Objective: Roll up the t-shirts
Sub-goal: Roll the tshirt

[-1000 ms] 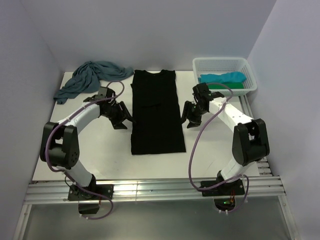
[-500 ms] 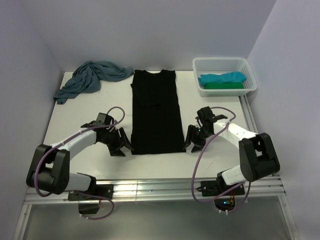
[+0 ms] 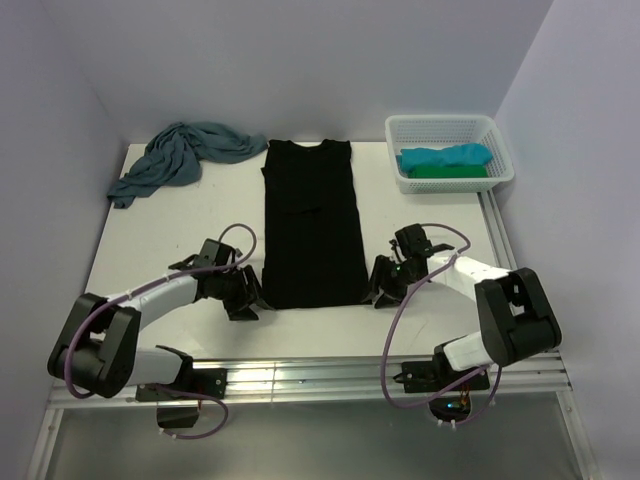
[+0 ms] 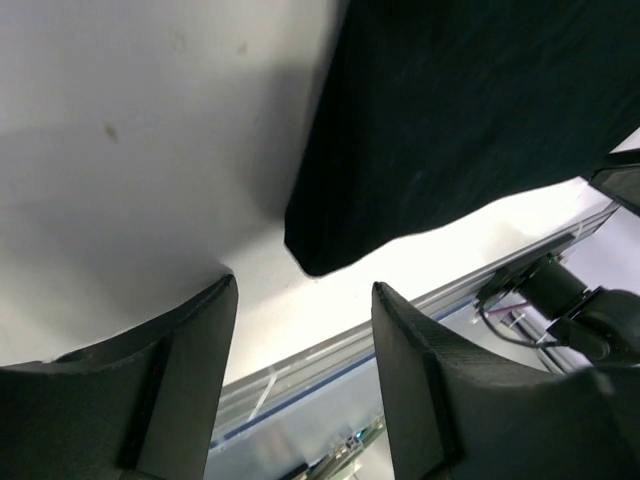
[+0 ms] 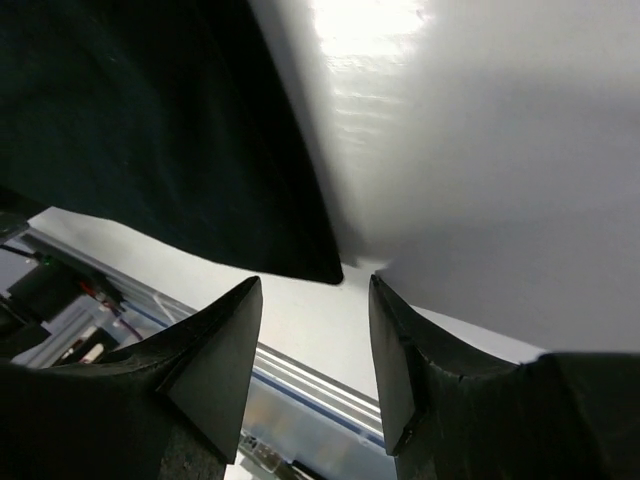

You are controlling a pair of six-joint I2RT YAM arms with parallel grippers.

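A black t-shirt (image 3: pixel 312 225) lies folded into a long strip down the middle of the table, collar at the far end. My left gripper (image 3: pixel 248 296) is open and empty just left of the strip's near left corner (image 4: pixel 315 255). My right gripper (image 3: pixel 378 290) is open and empty just right of the near right corner (image 5: pixel 320 265). Both hover low over the table, not touching the cloth. A grey-teal t-shirt (image 3: pixel 180 157) lies crumpled at the far left. Turquoise (image 3: pixel 445 156) and green (image 3: pixel 450 171) shirts lie in the basket.
A white mesh basket (image 3: pixel 400 129) stands at the far right corner. The table's near edge is an aluminium rail (image 3: pixel 300 378), also seen in the left wrist view (image 4: pixel 300 370) and the right wrist view (image 5: pixel 320 395). Purple walls enclose the table on three sides.
Both arms have drawn back toward the near edge, from beside the shirt's middle to its two near corners, and closed in on the cloth. The shirts have not moved.
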